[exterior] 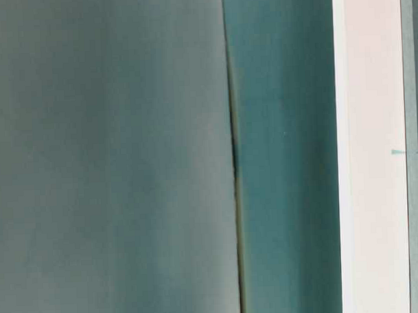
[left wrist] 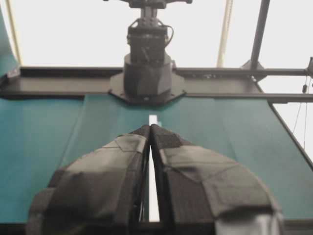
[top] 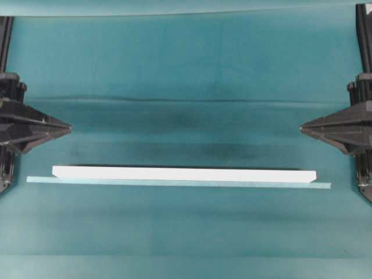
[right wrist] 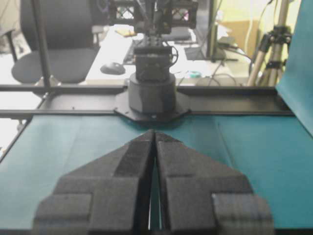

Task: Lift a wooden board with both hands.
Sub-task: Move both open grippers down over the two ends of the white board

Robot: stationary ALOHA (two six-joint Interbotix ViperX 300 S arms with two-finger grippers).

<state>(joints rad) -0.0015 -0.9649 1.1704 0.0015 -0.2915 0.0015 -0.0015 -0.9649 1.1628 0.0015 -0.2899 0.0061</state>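
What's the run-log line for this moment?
phase: pre-grasp | left gripper: shut, empty | right gripper: shut, empty | wooden board: flat on teal cloth, untouched, thin teal strip alongside

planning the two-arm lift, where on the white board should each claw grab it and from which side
One claw per end. The wooden board lies flat, long and narrow across the teal cloth, so end grips should keep it level. The left claw and right claw are shut and apart from it; open them, then descend from above, pinching across the narrow width, avoiding the teal strip alongside.
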